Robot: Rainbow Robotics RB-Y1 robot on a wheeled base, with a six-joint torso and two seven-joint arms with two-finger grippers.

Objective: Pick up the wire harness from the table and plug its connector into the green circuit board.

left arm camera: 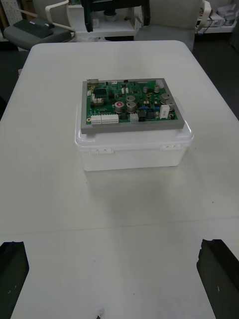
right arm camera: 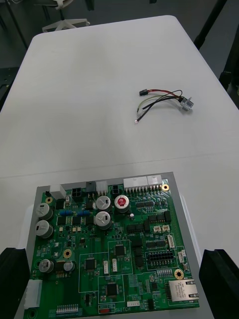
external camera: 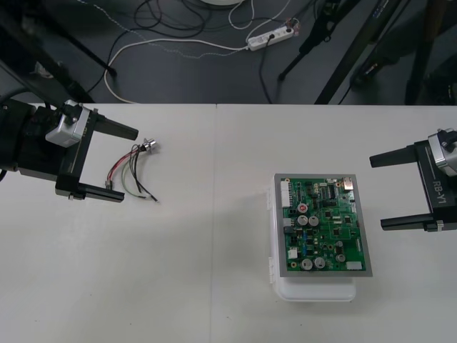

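Left gripper (external camera: 129, 165) is spread wide open and holding nothing. The wire harness (external camera: 132, 163) lies loose on the table (external camera: 214, 271), right in the gap between its two fingers when you look from above. The round metal socket (external camera: 148, 146) is just past the far finger's tip, and the black plug (right arm camera: 143, 92) is close by the near finger. The green circuit board (external camera: 321, 221) on its white base (external camera: 314, 291) sits well ahead of that gripper. Right gripper (external camera: 377, 193) is also wide open and empty, just beside the board, fingers pointing at it.

"RB-Y1" on the right hand (external camera: 377, 191); "SWITCH" on the green circuit board (right arm camera: 112, 254)
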